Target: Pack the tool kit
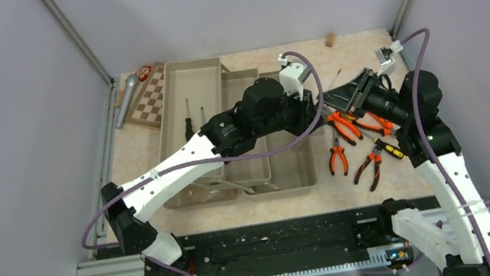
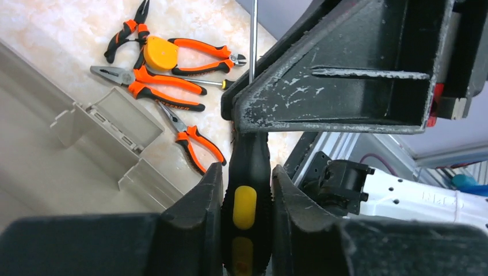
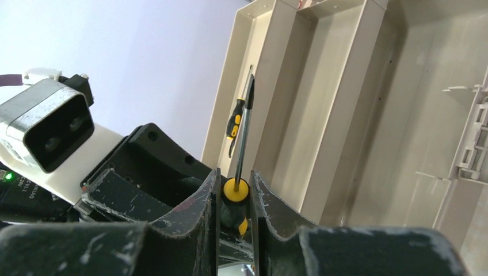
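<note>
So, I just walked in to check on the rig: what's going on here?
It looks like a handover in mid-air. The left gripper and the right gripper are both closed on one yellow-black screwdriver, near the right edge of the open toolbox. Two other screwdrivers lie in its far-left tray. Several orange-handled pliers and the yellow tape measure are on the table, not yet packed.

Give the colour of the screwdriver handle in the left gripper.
Screwdriver handle: black with yellow inserts; left wrist view shows it best.
</note>
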`<state>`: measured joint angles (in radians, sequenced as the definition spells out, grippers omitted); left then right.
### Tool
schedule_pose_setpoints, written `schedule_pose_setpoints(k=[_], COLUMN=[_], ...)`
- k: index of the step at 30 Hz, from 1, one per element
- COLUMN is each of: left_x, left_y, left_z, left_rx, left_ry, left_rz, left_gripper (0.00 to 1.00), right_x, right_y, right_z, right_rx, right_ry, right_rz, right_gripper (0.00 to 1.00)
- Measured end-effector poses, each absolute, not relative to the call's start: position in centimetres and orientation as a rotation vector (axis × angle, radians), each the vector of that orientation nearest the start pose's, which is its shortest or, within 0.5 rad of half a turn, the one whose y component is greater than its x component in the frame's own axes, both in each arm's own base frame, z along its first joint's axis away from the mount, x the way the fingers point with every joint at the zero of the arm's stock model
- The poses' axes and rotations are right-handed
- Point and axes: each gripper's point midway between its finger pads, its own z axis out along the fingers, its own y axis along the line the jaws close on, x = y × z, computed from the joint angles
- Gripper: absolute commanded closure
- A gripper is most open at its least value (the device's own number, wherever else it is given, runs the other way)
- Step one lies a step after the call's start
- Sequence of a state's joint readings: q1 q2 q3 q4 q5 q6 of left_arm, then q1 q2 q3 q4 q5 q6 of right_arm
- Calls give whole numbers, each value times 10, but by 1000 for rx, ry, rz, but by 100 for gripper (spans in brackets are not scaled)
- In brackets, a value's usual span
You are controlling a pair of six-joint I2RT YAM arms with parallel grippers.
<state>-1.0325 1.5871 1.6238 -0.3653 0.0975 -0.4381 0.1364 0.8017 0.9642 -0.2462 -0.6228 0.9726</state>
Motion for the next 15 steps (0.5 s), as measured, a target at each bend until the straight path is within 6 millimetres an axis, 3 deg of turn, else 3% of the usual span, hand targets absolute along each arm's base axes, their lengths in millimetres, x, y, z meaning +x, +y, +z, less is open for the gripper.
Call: schedule_pose_setpoints(k=[6,8,11,15], left_x=[223,229,241,264], left_y=[-433,-422,-401,-354], left_z=[328,323,321,325], left_rx=[657,632,580,477], left_ry=[1953,1978,2005,2030], left_rz=[-1004,-933,-826,-659], left_gripper=[100,100,100,100], right_x=[244,247,254,265], right_y=[165,162,155,137], right_z=[358,354,356,351], right_rx=[229,230,227,241], right_ry=[1824,1842,1856,1886], right_rz=[1307,1263,1174,995], right_gripper=[56,43,33,29])
